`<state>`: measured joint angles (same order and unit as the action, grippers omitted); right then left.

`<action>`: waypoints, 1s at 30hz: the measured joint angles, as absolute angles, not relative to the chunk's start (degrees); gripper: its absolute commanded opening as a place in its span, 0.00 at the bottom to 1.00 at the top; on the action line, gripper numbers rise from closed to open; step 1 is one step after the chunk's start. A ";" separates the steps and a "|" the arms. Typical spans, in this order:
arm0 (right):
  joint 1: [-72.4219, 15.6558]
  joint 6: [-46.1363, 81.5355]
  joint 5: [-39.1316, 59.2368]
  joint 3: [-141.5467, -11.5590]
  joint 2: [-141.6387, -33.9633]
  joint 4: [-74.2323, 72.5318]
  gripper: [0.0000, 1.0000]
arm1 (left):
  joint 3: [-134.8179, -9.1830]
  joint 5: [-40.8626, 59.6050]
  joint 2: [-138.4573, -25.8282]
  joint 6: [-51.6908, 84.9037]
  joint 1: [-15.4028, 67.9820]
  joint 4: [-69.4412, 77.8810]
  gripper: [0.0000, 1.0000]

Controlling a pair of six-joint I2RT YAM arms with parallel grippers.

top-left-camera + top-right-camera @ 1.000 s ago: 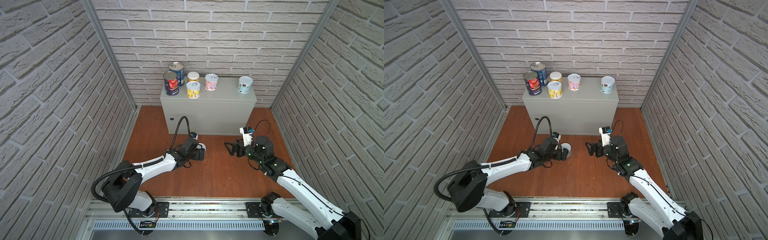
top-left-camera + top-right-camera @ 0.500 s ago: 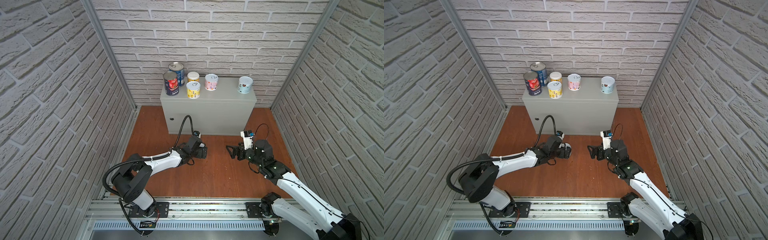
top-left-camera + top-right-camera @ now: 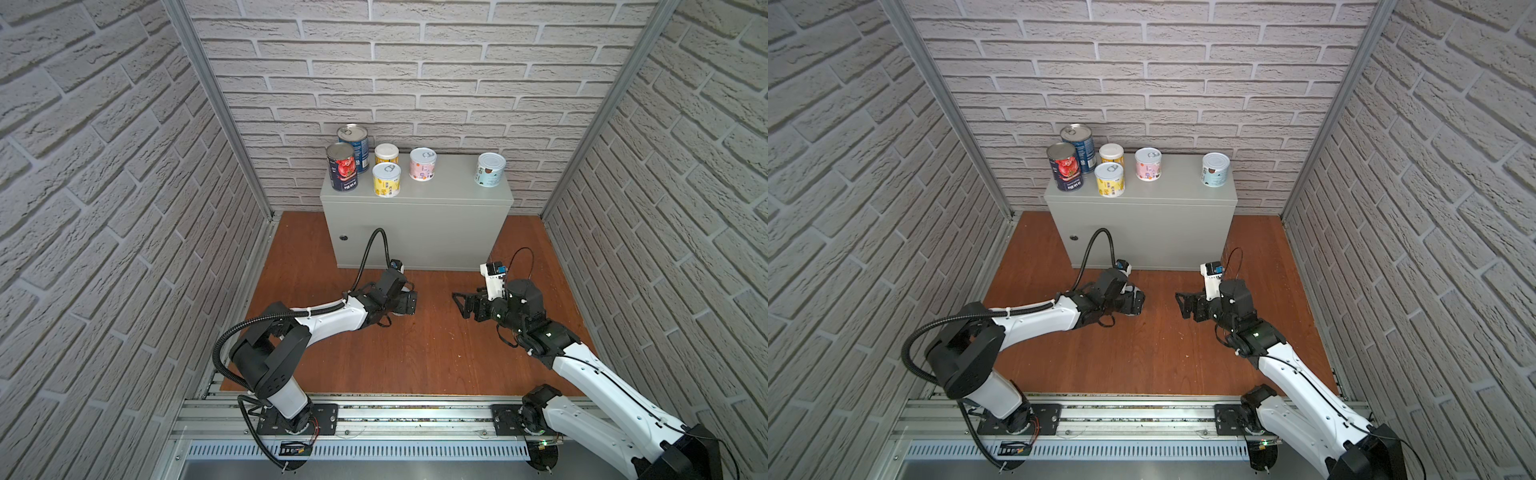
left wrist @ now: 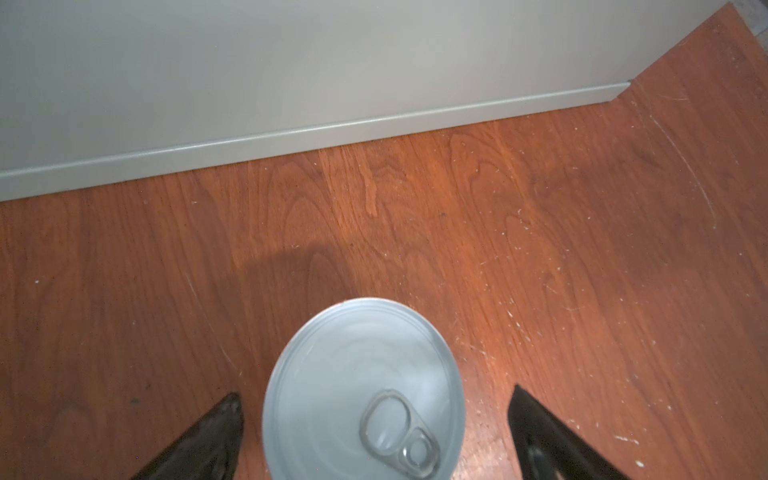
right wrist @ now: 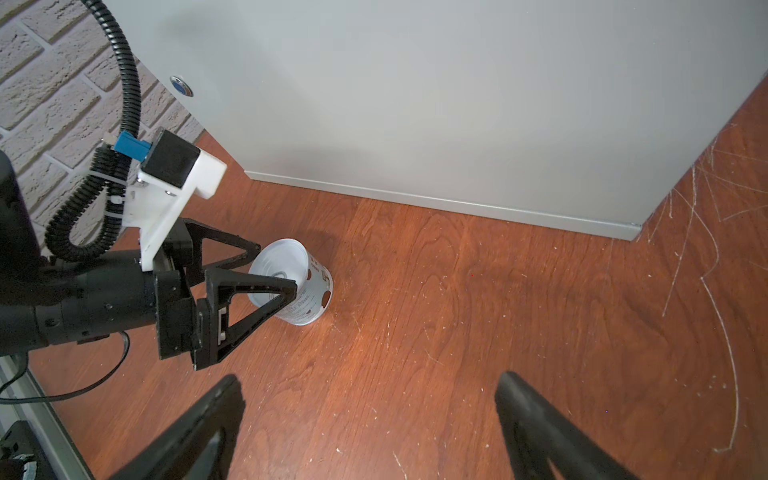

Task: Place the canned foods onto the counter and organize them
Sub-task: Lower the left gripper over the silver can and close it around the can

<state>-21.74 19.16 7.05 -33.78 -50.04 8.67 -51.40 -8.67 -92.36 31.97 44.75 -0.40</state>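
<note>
A white can [image 4: 363, 390] with brown spots and a pull-tab lid stands upright on the wooden floor. My left gripper [image 4: 374, 395] is open around it, one finger on each side with a gap to the can. The right wrist view shows the same can [image 5: 309, 291] between the left fingers [image 5: 249, 286]. My right gripper [image 5: 368, 378] is open over bare floor, a short way right of the can, also seen in both top views [image 3: 461, 305] [image 3: 1181, 305]. Several cans stand on the grey counter [image 3: 449, 191]: tomato [image 3: 343, 168], blue [image 3: 357, 143], two yellow [image 3: 386, 180], pink [image 3: 422, 164], pale blue [image 3: 490, 169].
The counter's front wall [image 4: 291, 62] rises just beyond the floor can. Brick walls [image 3: 124, 208] close in both sides and the back. A metal rail [image 3: 374, 415] carrying the arm bases runs along the front.
My left gripper has pushed forward and now covers the floor can from above. The left elbow has swung right. My right gripper has sunk a little.
</note>
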 measured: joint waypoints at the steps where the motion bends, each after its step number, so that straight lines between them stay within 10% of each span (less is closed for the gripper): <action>1: -21.74 19.18 6.92 -33.78 -49.78 8.84 0.95 | -51.40 -8.69 -92.38 31.92 44.75 -0.45 0.98; 19: -21.74 21.10 3.44 -33.78 -47.86 10.70 0.95 | -51.79 -10.66 -96.05 31.75 44.75 -0.60 0.96; 30: -21.74 22.20 4.71 -33.76 -48.40 10.70 0.95 | -53.41 -11.73 -97.69 30.20 44.86 -0.47 0.64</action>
<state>-21.74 22.20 4.71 -33.76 -48.40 10.70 -53.41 -11.73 -97.69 30.20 44.86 -0.47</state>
